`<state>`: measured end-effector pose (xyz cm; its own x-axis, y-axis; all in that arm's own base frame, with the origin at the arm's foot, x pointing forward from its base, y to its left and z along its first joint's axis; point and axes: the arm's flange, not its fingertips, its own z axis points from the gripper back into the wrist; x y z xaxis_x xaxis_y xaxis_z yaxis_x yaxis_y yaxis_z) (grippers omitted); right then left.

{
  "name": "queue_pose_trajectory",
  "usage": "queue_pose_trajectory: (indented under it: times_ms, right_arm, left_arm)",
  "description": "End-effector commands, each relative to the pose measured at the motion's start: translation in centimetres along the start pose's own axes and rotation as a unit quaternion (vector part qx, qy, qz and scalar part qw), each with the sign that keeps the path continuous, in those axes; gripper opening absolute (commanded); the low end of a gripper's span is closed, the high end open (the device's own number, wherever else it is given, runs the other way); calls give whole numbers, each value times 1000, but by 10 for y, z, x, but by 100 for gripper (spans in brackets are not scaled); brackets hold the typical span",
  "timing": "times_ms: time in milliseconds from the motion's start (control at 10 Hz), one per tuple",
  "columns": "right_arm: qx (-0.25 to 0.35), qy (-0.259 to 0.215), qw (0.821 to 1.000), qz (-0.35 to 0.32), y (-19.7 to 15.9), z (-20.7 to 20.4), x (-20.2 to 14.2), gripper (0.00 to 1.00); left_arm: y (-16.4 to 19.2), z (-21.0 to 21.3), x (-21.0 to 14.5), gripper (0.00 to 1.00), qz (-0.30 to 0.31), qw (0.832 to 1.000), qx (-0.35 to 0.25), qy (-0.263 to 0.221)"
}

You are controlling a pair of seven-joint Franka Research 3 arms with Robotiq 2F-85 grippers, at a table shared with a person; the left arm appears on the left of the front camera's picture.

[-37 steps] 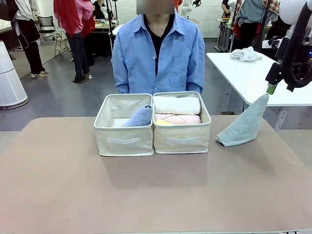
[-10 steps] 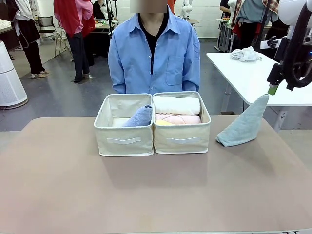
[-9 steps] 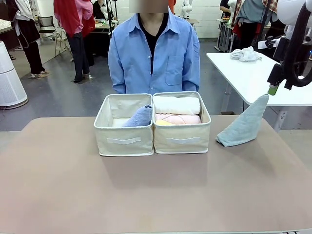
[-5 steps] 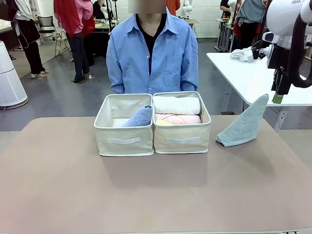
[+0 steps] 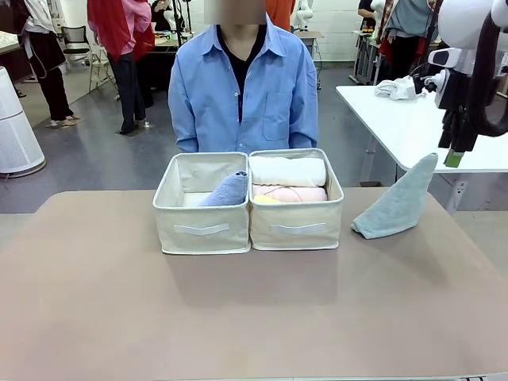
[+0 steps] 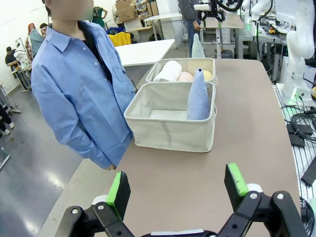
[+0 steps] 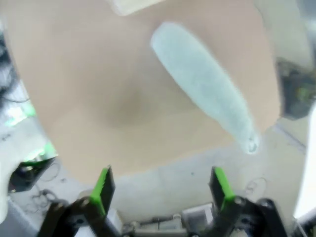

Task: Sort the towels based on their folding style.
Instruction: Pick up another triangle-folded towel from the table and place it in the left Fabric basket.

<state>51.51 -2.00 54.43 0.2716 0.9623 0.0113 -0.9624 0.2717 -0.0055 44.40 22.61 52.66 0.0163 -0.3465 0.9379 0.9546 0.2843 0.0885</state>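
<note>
A grey-green cone towel [image 5: 397, 205] leans on the table [image 5: 238, 317] right of the two bins. My right gripper [image 5: 454, 155] hangs open just above and right of its tip, touching nothing. In the blurred right wrist view the cone [image 7: 207, 84] lies ahead of the open gripper [image 7: 162, 183]. A lavender-blue cone [image 5: 226, 189] stands in the left bin [image 5: 202, 226]. White [image 5: 287, 171], pink [image 5: 290, 193] and yellow [image 5: 266, 199] rolls lie in the right bin [image 5: 295, 226]. The charcoal roll is hidden. My left gripper [image 6: 177, 185] is open near the table's left end, facing the lavender-blue cone [image 6: 199, 96].
A person in a blue shirt [image 5: 238, 87] stands behind the bins at the far edge. A white table [image 5: 397, 119] with a white cloth heap [image 5: 399, 87] stands at the back right. The table's right edge runs close to the grey-green cone.
My right arm has turned at the wrist, and its gripper has shifted slightly beside the cone's tip. The towels and bins have not moved.
</note>
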Motion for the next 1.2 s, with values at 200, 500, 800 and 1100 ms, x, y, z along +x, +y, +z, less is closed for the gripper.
queue_pose_trajectory:
  times_ms: [200, 500, 800, 1100]
  right_arm:
    - [54, -39, 974, 216, -73, -1, -29, 100]
    - [58, -58, 985, 155, -94, -21, -32, 100]
    - [74, -94, 988, 93, -101, -41, -23, 100]
    - [83, -79, 991, 74, -109, -66, -14, 100]
  left_arm:
    - [-2, 2, 0, 100, -4, 1000, -1, 3]
    - [-2, 2, 0, 100, -4, 1000, -1, 3]
    - [-2, 2, 0, 100, -4, 1000, -1, 3]
    - [-2, 2, 0, 100, -4, 1000, -1, 3]
